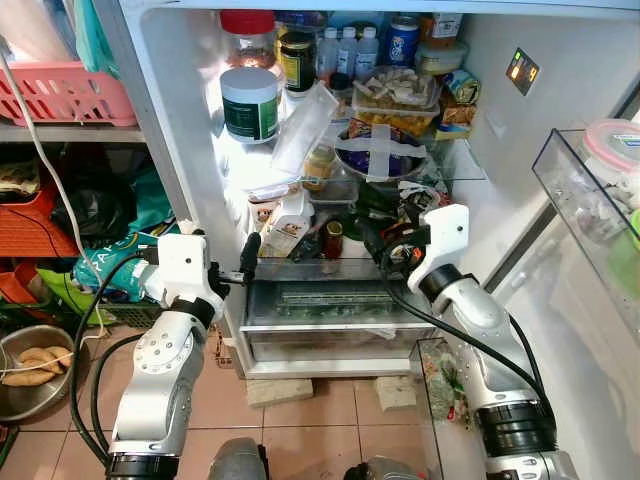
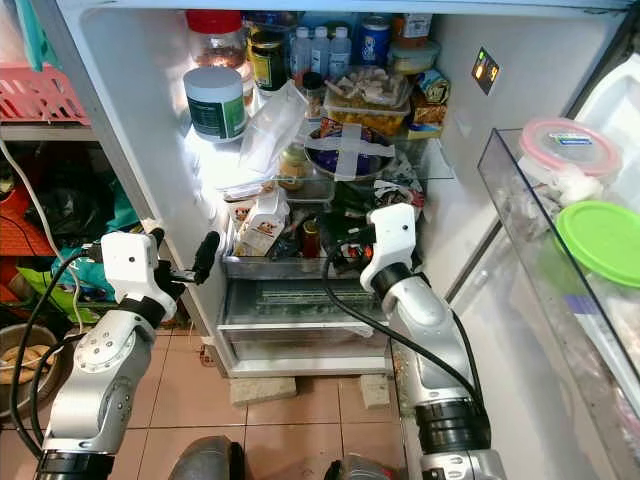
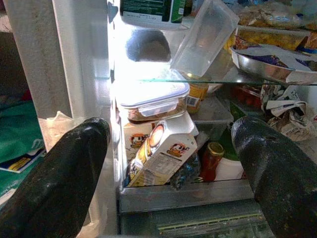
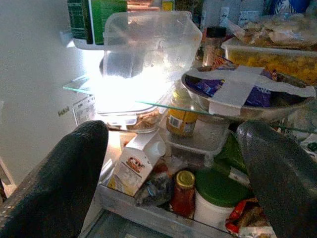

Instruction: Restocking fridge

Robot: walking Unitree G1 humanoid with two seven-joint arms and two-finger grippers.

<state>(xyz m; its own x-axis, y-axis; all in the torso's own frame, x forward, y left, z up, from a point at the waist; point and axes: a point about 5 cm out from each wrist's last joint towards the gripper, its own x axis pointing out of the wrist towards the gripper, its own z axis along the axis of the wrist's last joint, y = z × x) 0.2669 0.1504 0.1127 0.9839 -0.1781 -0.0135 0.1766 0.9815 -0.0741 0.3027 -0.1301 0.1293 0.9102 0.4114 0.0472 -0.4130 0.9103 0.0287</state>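
Observation:
The fridge stands open with crowded shelves. A tilted milk carton (image 1: 285, 232) and a small gold-lidded red jar (image 1: 331, 240) sit on the lower shelf. Above them, a clear plastic box (image 1: 303, 125) leans against a white tub with a green label (image 1: 250, 103). A taped steel bowl (image 1: 380, 155) rests on the glass shelf. My left gripper (image 1: 222, 245) is open and holds nothing, at the shelf's left front corner before the carton (image 3: 161, 153). My right gripper (image 1: 385, 245) is open at the shelf's right front, empty, facing the carton (image 4: 136, 166) and a green-lidded tub (image 4: 218, 196).
A clear crisper drawer (image 1: 320, 305) sits below the lower shelf. The open door's shelf (image 1: 585, 215) on the right holds lidded containers, one with a green lid (image 2: 600, 240). On the left are a pink basket (image 1: 65, 92) and a steel bowl (image 1: 15, 395) on the floor.

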